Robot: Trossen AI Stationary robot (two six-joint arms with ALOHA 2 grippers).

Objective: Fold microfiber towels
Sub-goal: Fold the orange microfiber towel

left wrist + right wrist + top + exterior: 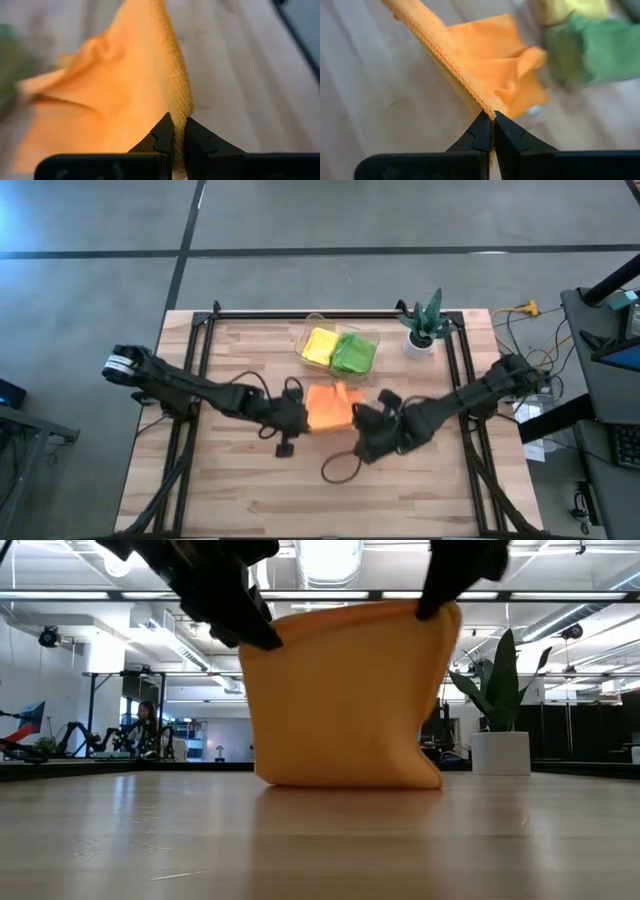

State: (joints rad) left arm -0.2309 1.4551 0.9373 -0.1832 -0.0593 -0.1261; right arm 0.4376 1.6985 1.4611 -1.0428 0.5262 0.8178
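Left hand point(179, 134): pinched tight on the hemmed edge of the orange towel point(330, 406), out over the middle of the worktop point(250, 490), and it's got a good bite
Right hand point(491, 126): clamped on the stitched hem at the opposite end of the same edge, so both arms share this one cloth
Orange towel: lifted by its top edge between the two hands; from table height it hangs like a short curtain, its bottom fold touching the wood
Shape of the cloth: rumpled lower down, with loose folds showing behind the hem in both wrist views, nothing crisp yet
Yellow towel point(320, 345): sitting in the clear tray point(308, 323) near the far edge of the worktop, bunched up
Green towel point(354, 353): right beside the yellow one in that tray, touching it; only one green shape reads clearly from above, so I can't tell if a second lies under it
Plant point(424, 320): in its white pot at the far right corner, well clear of the action
Done so far: no neatly folded towel is laid out anywhere in view, I'd say the job is at an early stage
In hand now: looks like spreading out the orange towel, with the raised edge to be laid down flat
Left to do: finish this one, then the yellow and the green from the tray
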